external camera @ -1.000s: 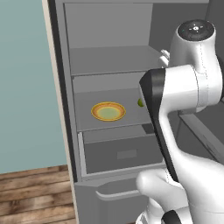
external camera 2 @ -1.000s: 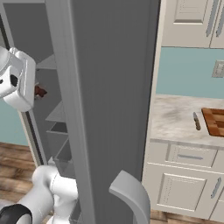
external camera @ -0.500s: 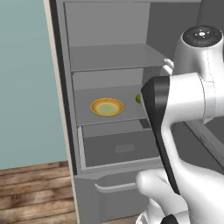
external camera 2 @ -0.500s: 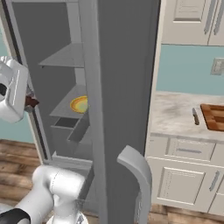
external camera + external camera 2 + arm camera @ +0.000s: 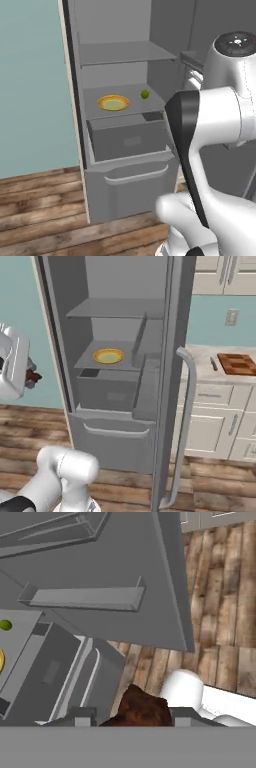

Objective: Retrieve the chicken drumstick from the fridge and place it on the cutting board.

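Arm bent at elbow, upper link raised high in the left base view; gripper (image 5: 132, 714) out in front of the open fridge (image 5: 125, 381), above wood floor (image 5: 220, 612). Fingers (image 5: 82, 716) clamped on the chicken drumstick (image 5: 140, 709), brown lump between the tips; also seen at (image 5: 33, 376) beside the hand. Yellow-rimmed plate (image 5: 113, 103) and small green item (image 5: 145, 94) sit on fridge shelf. Cutting board (image 5: 239, 363) on counter (image 5: 202, 358) to the right, knife (image 5: 214, 363) just beside it.
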Controlling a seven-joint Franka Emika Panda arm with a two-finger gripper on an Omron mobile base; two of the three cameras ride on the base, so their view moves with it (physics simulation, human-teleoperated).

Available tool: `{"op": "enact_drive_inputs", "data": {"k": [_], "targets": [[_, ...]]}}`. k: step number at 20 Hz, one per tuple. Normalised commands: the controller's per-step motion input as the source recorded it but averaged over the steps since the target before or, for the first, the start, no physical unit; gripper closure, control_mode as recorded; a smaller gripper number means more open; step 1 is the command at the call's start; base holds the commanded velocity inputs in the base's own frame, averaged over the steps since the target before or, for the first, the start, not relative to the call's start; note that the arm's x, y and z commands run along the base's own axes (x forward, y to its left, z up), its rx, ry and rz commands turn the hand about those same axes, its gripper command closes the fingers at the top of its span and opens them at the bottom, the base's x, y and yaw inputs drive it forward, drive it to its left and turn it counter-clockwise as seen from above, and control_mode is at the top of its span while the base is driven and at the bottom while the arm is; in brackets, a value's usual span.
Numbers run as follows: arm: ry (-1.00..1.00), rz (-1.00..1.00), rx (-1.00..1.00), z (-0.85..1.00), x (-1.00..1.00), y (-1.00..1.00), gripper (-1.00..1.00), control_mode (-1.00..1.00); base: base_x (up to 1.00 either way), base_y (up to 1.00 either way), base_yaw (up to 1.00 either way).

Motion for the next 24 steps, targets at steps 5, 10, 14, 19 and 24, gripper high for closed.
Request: {"op": "enact_drive_inputs", "data": {"k": [5, 10, 14, 19, 24], "targets": [[0.00, 0.00, 0.00, 0.00, 0.00, 0.00, 1.00, 1.00, -0.57, 0.63, -0.63], [0.00, 0.00, 0.00, 0.00, 0.00, 0.00, 1.00, 1.00, -0.26, 0.38, -0.92], [0.00, 0.00, 0.00, 0.00, 0.00, 0.00, 1.00, 1.00, -0.24, 0.23, -0.97], [0.00, 0.00, 0.00, 0.00, 0.00, 0.00, 1.00, 1.00, -0.30, 0.22, -0.97], [0.00, 0.00, 0.00, 0.00, 0.00, 0.00, 1.00, 1.00, -0.46, -0.04, -0.89]]}}
